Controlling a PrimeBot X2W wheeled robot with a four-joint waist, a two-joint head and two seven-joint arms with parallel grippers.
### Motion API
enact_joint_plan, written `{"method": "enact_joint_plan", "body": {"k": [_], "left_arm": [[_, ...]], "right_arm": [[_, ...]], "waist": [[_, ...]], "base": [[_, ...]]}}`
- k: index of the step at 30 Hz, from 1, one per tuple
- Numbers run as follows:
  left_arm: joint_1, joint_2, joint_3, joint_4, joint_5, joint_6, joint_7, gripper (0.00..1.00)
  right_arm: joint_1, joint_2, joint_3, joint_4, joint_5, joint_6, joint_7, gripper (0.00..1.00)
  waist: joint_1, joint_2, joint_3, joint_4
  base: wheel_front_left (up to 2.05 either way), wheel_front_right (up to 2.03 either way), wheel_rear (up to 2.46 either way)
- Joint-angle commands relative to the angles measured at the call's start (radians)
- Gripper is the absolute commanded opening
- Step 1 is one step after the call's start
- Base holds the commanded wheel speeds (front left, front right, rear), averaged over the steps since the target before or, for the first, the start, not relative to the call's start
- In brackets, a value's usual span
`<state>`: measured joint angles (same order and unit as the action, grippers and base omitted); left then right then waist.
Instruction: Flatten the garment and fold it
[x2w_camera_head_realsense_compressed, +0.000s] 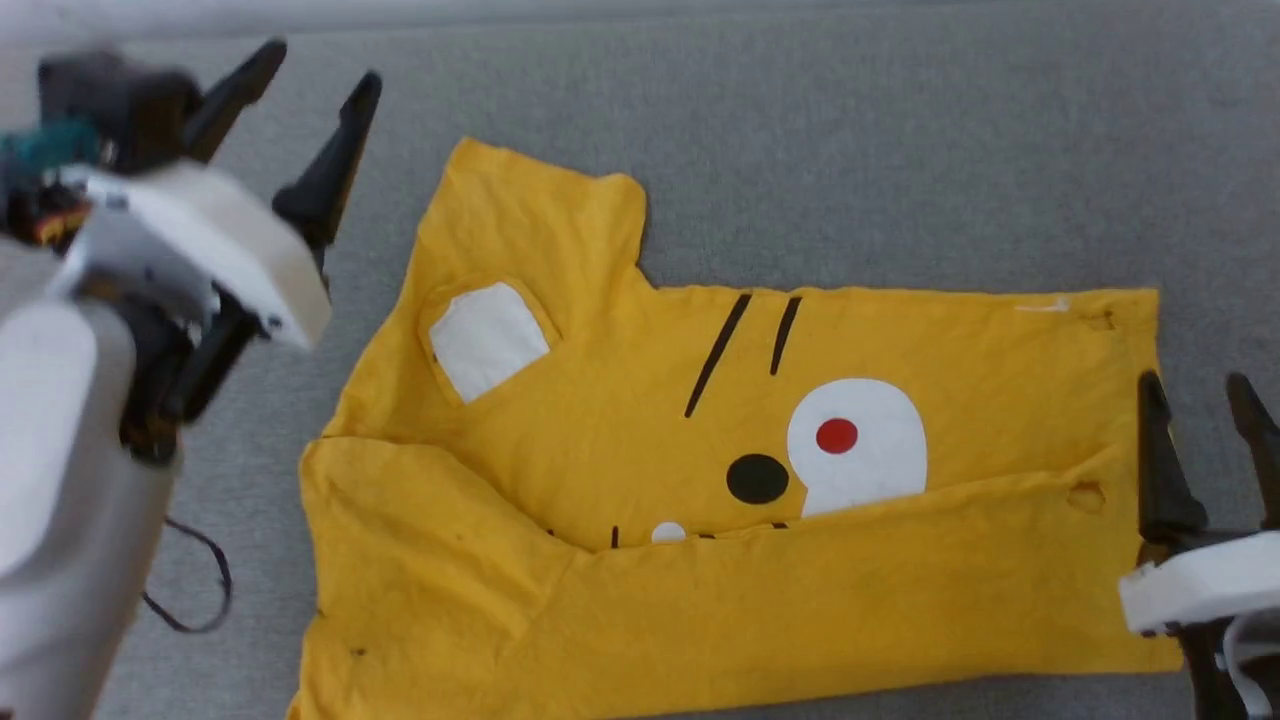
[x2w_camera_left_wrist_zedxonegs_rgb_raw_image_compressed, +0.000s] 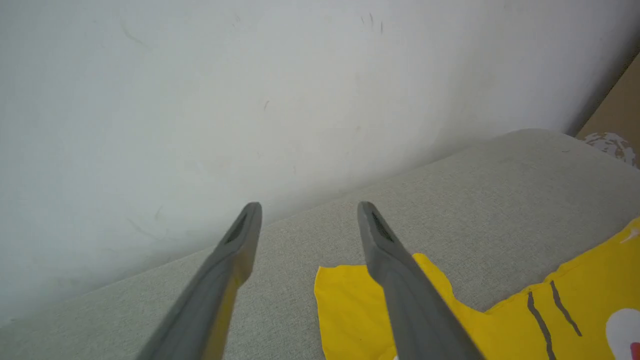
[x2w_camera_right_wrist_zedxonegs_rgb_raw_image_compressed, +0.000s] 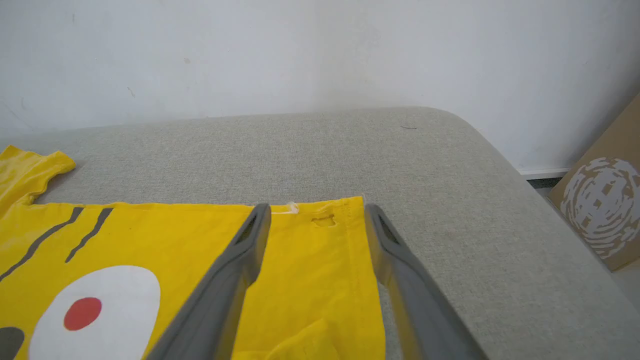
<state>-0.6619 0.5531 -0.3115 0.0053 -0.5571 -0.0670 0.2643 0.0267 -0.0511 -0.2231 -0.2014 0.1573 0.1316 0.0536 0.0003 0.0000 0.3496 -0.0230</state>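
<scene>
The garment, a bright yellow T-shirt with a cartoon face print, lies on the grey cushion with its near part folded up over the lower print. My left gripper hangs open above the cushion, left of the shirt's far sleeve, holding nothing. In the left wrist view that sleeve lies below the open left gripper. My right gripper stands open at the shirt's right hem, empty. In the right wrist view the garment's hem edge sits between the right gripper's spread fingers.
The grey cushion extends beyond the shirt to a white wall. Its rounded right end drops off toward a cardboard box. A thin black cable dangles by my left arm.
</scene>
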Motion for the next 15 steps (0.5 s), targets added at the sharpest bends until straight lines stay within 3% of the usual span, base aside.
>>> {"method": "enact_joint_plan", "body": {"k": [1, 4, 8, 15], "left_arm": [[-0.042, 0.006, -0.018, 0.027, -0.004, -0.017, 0.026, 1.0], [-0.137, 0.022, -0.088, 0.095, -0.042, -0.052, 0.127, 1.0], [-0.204, 0.069, -0.17, 0.148, -0.092, -0.062, 0.234, 1.0], [-0.262, 0.148, -0.246, 0.188, -0.163, -0.063, 0.271, 1.0]], "right_arm": [[-0.029, 0.001, 0.01, 0.007, -0.007, -0.001, -0.013, 1.0], [-0.065, 0.001, 0.03, 0.025, -0.008, -0.001, -0.039, 1.0], [-0.095, 0.001, 0.056, 0.064, -0.001, -0.001, -0.066, 1.0], [-0.114, 0.001, 0.073, 0.117, 0.017, -0.001, -0.103, 1.0]], "waist": [[-0.0003, 0.0, 0.105, -0.046], [-0.0003, 0.0, 0.147, -0.071], [-0.0003, 0.0, 0.185, -0.103], [-0.0003, 0.0, 0.233, -0.144]], "base": [[0.0, 0.0, 0.0], [0.0, 0.0, 0.0], [0.0, 0.0, 0.0], [0.0, 0.0, 0.0]]}}
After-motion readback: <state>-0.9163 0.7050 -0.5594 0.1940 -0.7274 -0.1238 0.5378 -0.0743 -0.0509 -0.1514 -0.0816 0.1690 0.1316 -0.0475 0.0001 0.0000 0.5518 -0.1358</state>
